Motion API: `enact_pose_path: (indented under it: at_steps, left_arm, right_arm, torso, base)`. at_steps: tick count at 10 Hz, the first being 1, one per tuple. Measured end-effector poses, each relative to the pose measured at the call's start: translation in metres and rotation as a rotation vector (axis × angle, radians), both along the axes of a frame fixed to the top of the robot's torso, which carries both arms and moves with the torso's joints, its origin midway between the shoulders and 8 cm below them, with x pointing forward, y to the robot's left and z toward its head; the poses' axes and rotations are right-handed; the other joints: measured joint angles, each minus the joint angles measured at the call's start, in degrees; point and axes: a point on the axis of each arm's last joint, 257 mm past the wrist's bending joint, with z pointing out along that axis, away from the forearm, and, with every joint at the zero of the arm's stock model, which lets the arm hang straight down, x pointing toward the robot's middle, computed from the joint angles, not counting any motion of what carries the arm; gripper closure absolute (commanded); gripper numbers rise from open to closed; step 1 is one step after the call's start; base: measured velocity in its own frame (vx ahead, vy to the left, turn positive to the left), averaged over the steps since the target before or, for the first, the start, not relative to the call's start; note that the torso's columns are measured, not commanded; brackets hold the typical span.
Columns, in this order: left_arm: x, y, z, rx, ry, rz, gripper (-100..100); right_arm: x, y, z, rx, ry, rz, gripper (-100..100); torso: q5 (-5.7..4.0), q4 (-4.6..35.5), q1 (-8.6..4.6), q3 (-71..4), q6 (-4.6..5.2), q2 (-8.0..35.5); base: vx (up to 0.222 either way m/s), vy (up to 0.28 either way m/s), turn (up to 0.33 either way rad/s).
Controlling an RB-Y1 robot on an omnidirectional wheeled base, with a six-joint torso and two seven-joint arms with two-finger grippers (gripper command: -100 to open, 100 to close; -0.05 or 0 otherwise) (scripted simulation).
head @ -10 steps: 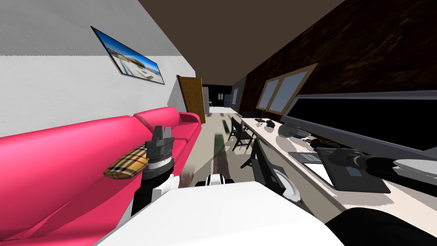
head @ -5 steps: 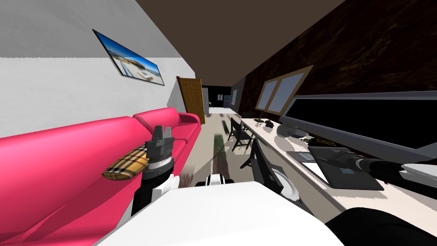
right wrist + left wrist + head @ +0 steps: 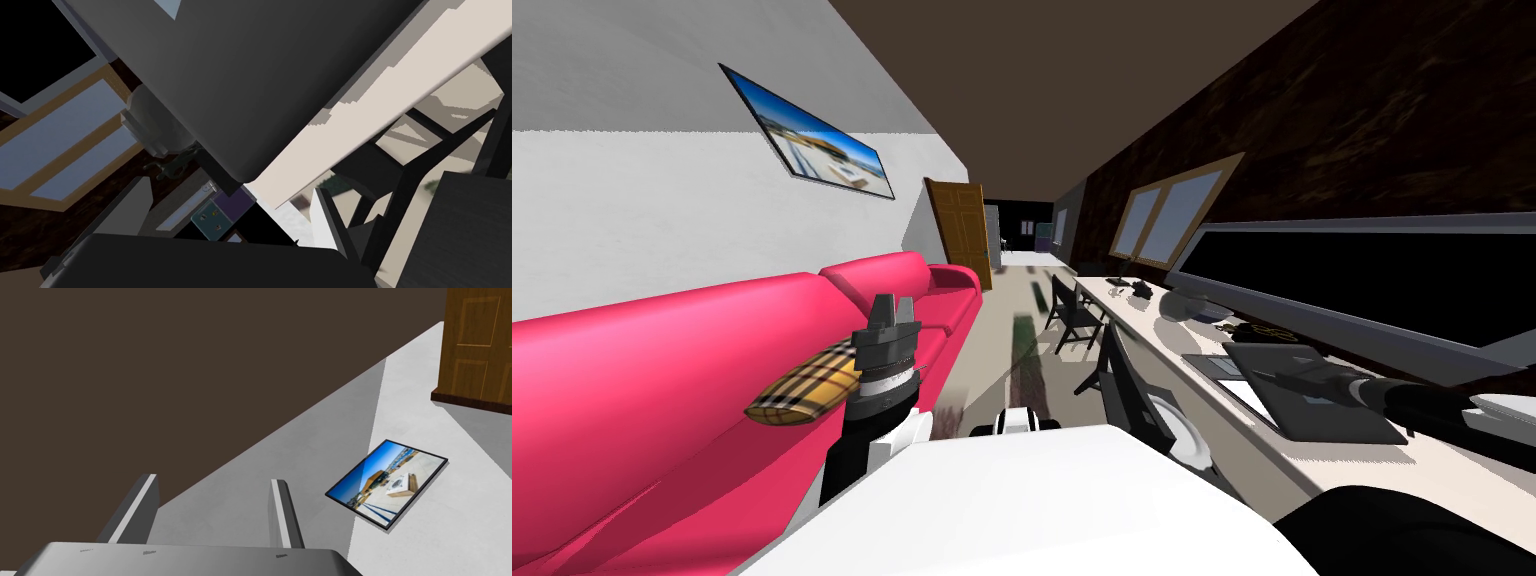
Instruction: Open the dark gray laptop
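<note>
Right gripper (image 3: pixel 230 187) at the dark grey laptop (image 3: pixel 260 75) on the cream desk (image 3: pixel 380 100).
Its fingers stand apart, gripping nothing; the raised left gripper (image 3: pixel 212 480) is likewise spread and empty.

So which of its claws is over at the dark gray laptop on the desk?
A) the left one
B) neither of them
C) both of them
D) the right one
D: the right claw is at the dark gray laptop on the long pale desk, with a corner of the laptop between its open fingers. The left claw is held up in front of the pink sofa.
</note>
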Motion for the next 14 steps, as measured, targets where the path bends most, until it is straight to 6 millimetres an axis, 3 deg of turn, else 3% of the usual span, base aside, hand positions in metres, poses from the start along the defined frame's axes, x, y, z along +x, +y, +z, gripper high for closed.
enact_pose_path:
  at_steps: [9, 14]
  left_arm:
    - [0.000, 0.000, 0.000, 0.000, 0.000, 0.000, 0]
    - [0.000, 0.000, 0.000, 0.000, 0.000, 0.000, 0]
  right_arm:
    - [-0.012, 0.008, -0.022, 0.164, -0.106, -0.091, -100]
    - [0.010, 0.010, 0.022, 0.162, -0.103, -0.050, -100]
  torso:
    - [-0.01, 0.0, -0.03, -0.1, 0.02, -0.1]
    - [-0.01, 0.0, -0.02, 0.0, 0.01, 0.0]
  base:
    - [0.012, -0.011, -0.001]
    - [0.020, 0.015, -0.082]
